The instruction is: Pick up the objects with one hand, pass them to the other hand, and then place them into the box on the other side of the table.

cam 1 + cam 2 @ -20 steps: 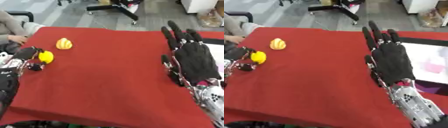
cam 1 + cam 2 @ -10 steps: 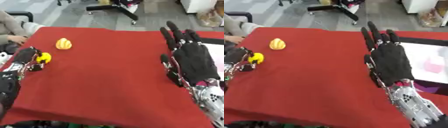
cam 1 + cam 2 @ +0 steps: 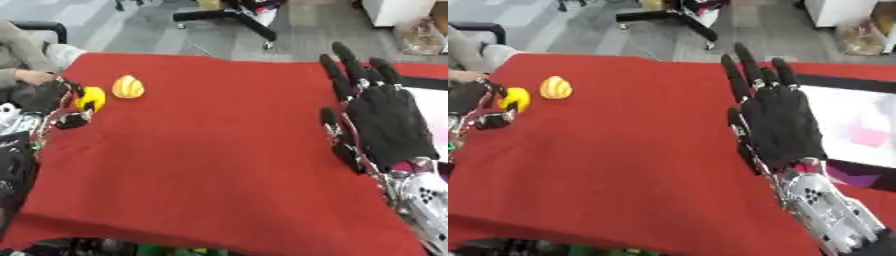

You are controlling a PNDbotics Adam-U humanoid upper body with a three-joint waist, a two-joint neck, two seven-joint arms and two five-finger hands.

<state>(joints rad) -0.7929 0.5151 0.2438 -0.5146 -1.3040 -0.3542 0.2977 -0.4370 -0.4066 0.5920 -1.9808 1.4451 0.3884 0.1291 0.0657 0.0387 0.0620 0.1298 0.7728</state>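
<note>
**Yellow piece lifted slightly at left edge**

Risen a little and drawn toward the table's left edge since a second ago: left hand (image 3: 45, 97), fingers curled round a bright yellow object (image 3: 90, 98). Just beyond it, apart, lying on the red tablecloth (image 3: 210, 150): an orange ribbed object (image 3: 128, 87). Held upright over the right side, back to the camera, fingers straight and slightly spread, carrying nothing: right hand (image 3: 776, 122). Further right, partly visible: white-floored box (image 3: 859, 132) with something pink inside.

Grey floor (image 3: 157, 30) beyond red-clothed table (image 3: 210, 165), w/ black chair base (image 3: 229, 17) at far edge.
</note>
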